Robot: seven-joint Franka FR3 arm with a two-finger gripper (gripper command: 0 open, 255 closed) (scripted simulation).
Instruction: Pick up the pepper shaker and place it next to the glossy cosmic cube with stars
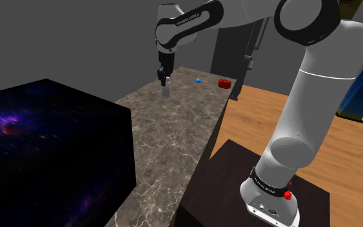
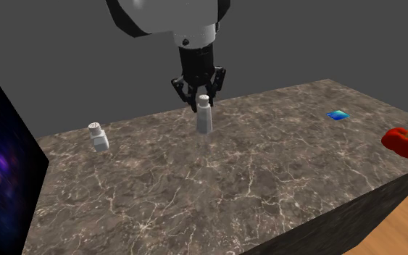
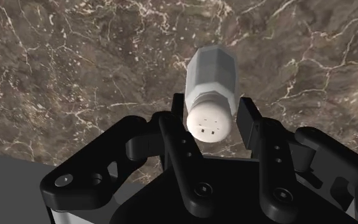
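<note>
Clasping the white shaker point(image 3: 212, 79) by its cap, fingers point(image 3: 247, 124) closed on it | shaker upright, long axis in line with fingers, at the far end of the surface point(image 1: 167, 138) | cube point(image 1: 51, 155) well apart, toward the shoulder view's lower left.

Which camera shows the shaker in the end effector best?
Wrist view: the shaker is close up, its cap clasped by the end effector. The second exterior view shows it whole from the side; the shoulder view, small and distant.
</note>
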